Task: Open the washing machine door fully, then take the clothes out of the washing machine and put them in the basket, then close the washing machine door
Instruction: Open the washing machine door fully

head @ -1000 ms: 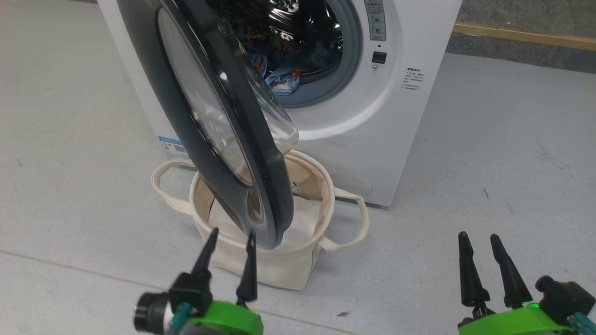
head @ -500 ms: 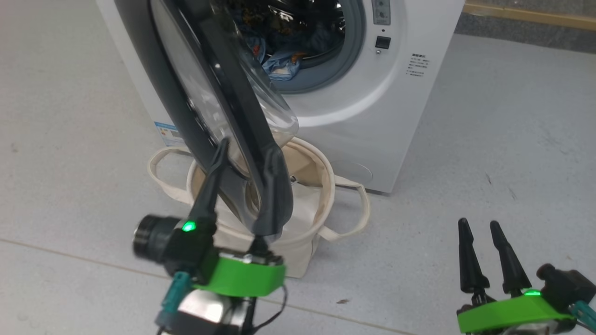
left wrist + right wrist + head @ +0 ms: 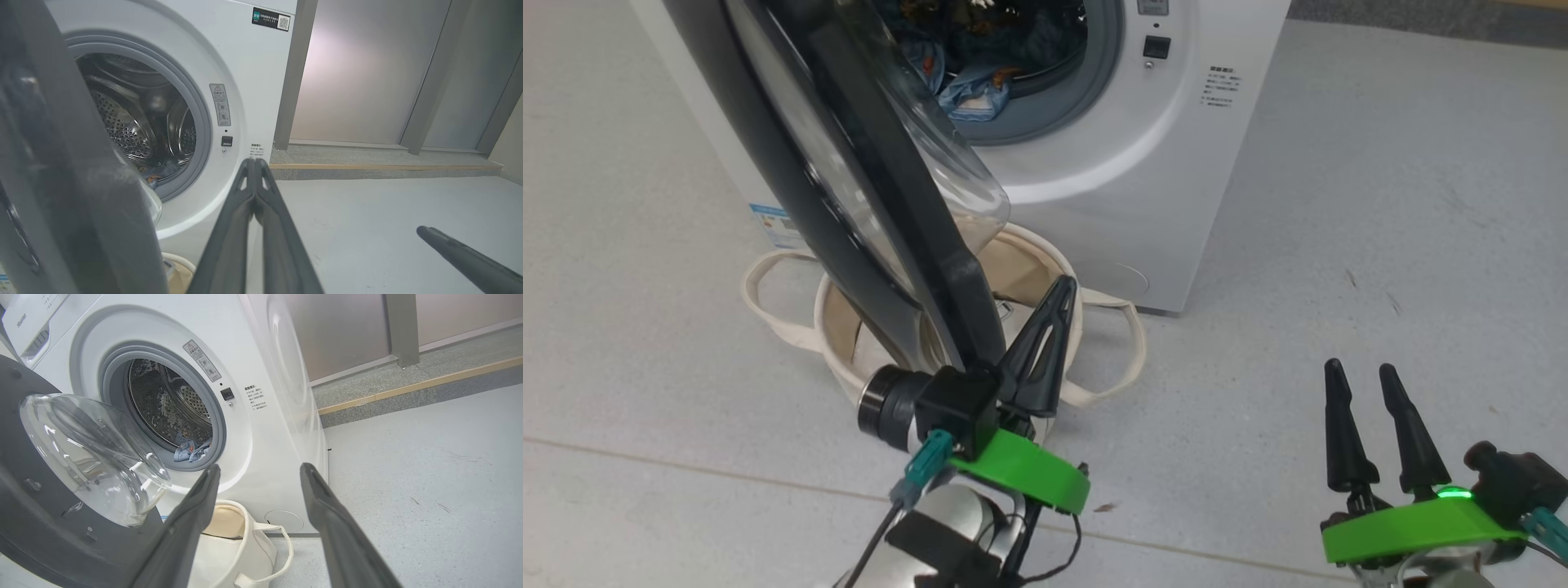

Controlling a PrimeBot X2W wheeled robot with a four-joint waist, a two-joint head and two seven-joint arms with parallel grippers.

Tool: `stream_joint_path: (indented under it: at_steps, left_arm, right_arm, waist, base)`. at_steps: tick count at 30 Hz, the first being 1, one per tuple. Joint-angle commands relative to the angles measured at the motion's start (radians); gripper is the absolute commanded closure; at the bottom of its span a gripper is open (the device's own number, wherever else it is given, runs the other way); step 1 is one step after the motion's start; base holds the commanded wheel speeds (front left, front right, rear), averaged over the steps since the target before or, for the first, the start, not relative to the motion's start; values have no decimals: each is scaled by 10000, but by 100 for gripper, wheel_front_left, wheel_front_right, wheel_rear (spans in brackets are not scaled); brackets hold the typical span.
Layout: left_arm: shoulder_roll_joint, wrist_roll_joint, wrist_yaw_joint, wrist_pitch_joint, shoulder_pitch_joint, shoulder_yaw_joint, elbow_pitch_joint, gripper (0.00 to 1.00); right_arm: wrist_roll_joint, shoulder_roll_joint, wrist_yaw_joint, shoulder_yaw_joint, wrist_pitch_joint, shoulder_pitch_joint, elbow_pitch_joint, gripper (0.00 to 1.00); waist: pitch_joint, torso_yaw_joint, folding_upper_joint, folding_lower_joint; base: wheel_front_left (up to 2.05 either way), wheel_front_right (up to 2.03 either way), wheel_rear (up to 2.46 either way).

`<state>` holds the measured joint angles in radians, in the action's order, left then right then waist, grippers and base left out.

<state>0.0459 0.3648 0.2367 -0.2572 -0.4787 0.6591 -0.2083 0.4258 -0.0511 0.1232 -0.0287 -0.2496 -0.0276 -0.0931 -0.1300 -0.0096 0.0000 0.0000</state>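
Washing machine door [image 3: 890,180] stood ajar above basket [image 3: 837,322]. Left gripper [image 3: 1062,286] was pinched together, empty, beside its rim; right gripper [image 3: 1356,367] was spread wide.

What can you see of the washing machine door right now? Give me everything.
The washing machine door is a large round panel with a wide glossy black rim and a bulging clear glass window. It stands partly open, angled out from the washing machine, with its lower edge hanging over the mouth of the basket. The shut left gripper sits right beside its inner face near that edge; whether they touch cannot be told.
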Motion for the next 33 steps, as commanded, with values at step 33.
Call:
stream_joint_path:
  at_steps: [33]
  left_arm:
    - [43, 446, 600, -46, 13, -596, -1805, 100]
  right_arm:
    - [78, 8, 75, -457, -122, -173, 392, 0]
  waist:
    - [82, 2849, 0, 0]
  base:
    - [0, 0, 0]
